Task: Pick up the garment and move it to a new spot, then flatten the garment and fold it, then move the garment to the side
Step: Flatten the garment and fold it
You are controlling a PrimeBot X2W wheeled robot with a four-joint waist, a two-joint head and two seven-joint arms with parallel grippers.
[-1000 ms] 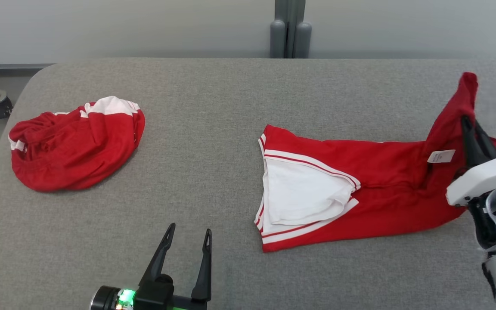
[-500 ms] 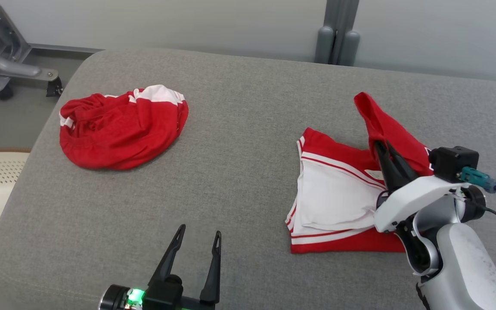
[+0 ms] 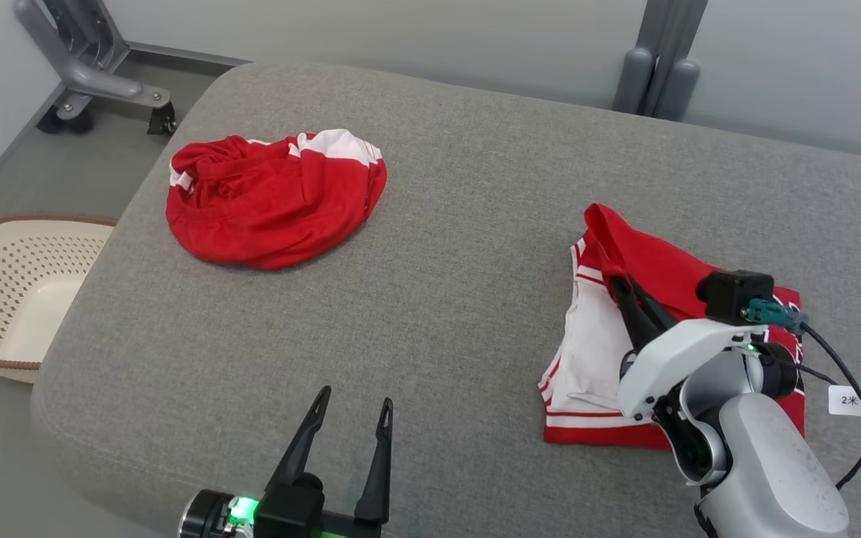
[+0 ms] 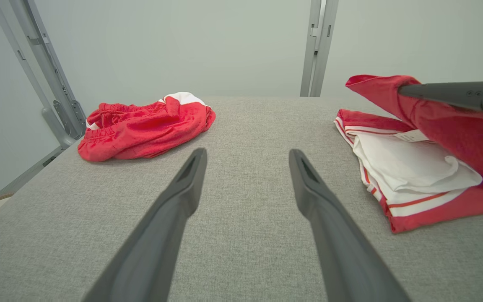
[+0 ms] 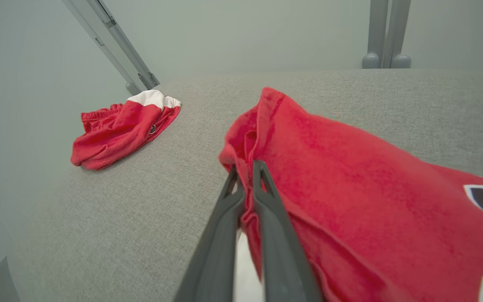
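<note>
Jersey (image 3: 666,258) looks light, floppy and slinky; right pincer (image 3: 616,284) is clamped on its bunched red edge, left pincer (image 3: 355,396) hangs spread apart. I'd grip corners.

White-and-grey right forearm (image 3: 767,456) with a white cable tag (image 3: 847,400) — long dark fingers (image 3: 378,463), green-lit left wrist (image 3: 240,512).

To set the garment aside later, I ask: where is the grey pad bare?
Widest: the middle of the pad, between the crumpled red cloth and the garment pinched by the right gripper. Also bare: the near strip around the open left gripper. Crowded: the right end.
</note>
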